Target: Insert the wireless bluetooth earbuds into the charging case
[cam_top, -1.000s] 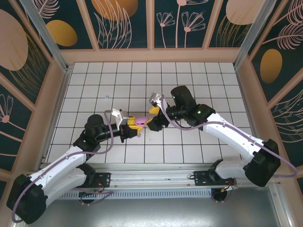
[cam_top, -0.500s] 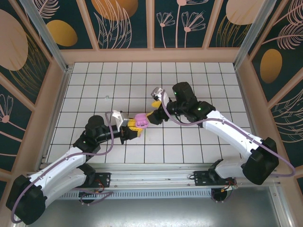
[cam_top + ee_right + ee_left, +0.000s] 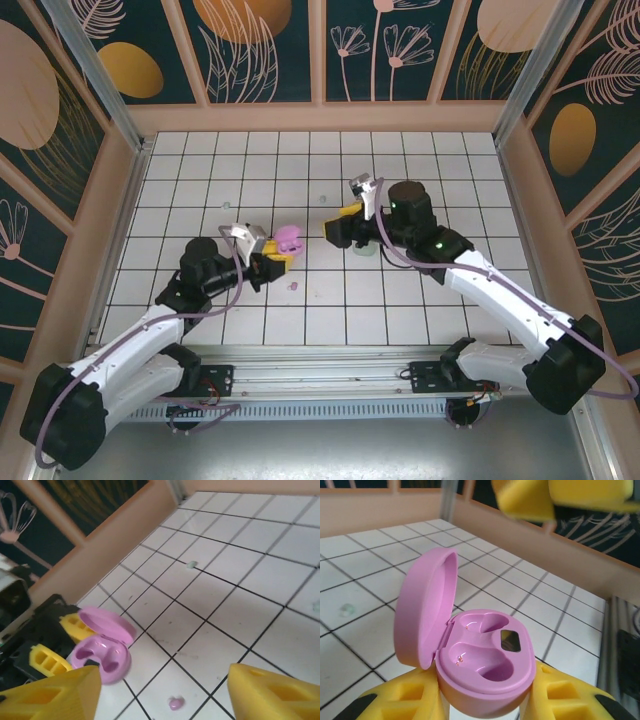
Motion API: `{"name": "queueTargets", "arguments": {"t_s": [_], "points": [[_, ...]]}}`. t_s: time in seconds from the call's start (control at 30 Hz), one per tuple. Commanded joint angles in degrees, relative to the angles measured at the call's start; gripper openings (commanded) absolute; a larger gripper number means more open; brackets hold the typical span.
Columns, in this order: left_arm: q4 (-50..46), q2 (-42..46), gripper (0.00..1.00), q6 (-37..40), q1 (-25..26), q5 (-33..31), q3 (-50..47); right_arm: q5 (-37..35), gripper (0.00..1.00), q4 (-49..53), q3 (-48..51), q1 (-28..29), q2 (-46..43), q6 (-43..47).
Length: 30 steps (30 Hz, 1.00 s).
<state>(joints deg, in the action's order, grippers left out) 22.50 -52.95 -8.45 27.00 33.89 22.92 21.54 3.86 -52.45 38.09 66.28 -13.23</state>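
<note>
While left hand [image 3: 277, 258] clamps case [image 3: 485, 665], pink earbud [image 3: 175, 703] lies on tile [image 3: 210, 650] nearby.

We read the charging case [image 3: 487, 680] as smooth satin pink plastic, with a glossy dark window [image 3: 510, 641] inside. The left fingers [image 3: 565, 700] look like matt yellow moulded plastic, ribbed. The table [image 3: 235, 590] is white and faintly glossy.

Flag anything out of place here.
The pink charging case, clamped in the left end effector, stands open with both sockets empty. A pink earbud lies loose on the tiled floor near it, and a mint earbud farther off.
</note>
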Motion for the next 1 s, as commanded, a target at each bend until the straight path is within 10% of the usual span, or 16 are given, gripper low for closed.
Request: {"name": "queueTargets", "arguments": {"t_s": [0.0, 0.3, 0.97], "points": [[3.6, -1.9, 0.08, -0.8, -4.2, -1.2, 3.7, -6.6, 0.64, -7.1, 5.3, 0.4, 0.1, -12.6], [5.8, -12.5, 0.05, -0.5, -13.0, -2.2, 14.6, -15.0, 0.57, -11.9, 6.7, 8.6, 14.8, -25.3], [-2.6, -26.6, 0.04, 0.8, -14.7, -9.1, 38.3, -23.8, 0.41, 9.0, -40.3, 23.9, 59.2, -25.8]]}}
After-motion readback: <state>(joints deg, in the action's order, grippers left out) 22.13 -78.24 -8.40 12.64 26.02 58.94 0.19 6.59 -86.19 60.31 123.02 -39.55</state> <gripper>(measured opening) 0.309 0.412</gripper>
